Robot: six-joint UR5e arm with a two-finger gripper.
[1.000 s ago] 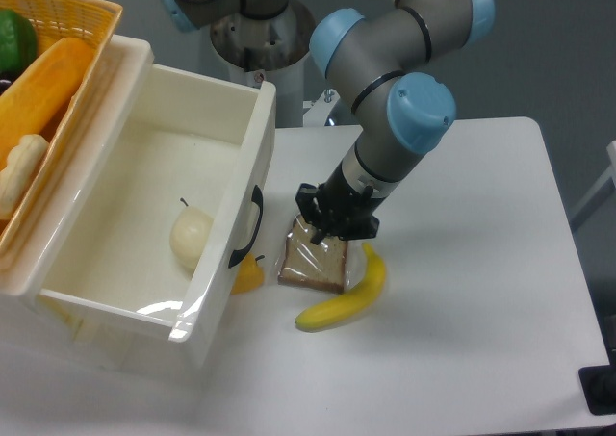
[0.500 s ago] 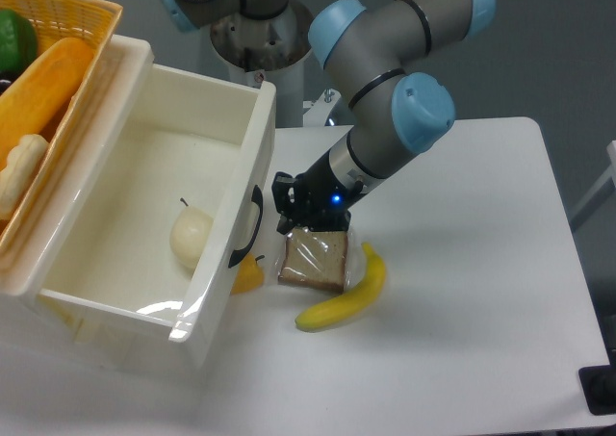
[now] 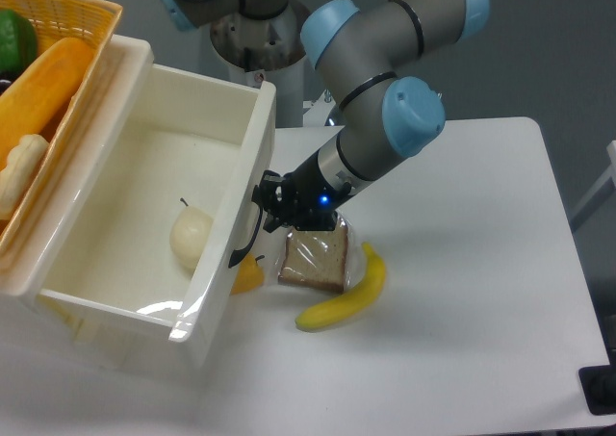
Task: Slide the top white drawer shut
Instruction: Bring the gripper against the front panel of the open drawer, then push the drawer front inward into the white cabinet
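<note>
The top white drawer point(image 3: 144, 191) stands pulled far out toward the right, its glossy cream walls open to view. A pale round fruit point(image 3: 191, 237) lies inside it. The curved black handle point(image 3: 249, 226) sits on the drawer's front panel. My gripper point(image 3: 272, 205) is right beside that handle, at or nearly touching the drawer front. Its fingers look close together with nothing between them, but they are dark and small here.
A wrapped slice of bread point(image 3: 315, 259) and a banana point(image 3: 344, 294) lie on the white table point(image 3: 462, 263) just under the arm. An orange object point(image 3: 246, 276) peeks out below the drawer front. A yellow wicker basket point(image 3: 58, 32) with food sits on top at left.
My gripper has moved left from above the bread to the drawer's front by the handle. The drawer has not moved.
</note>
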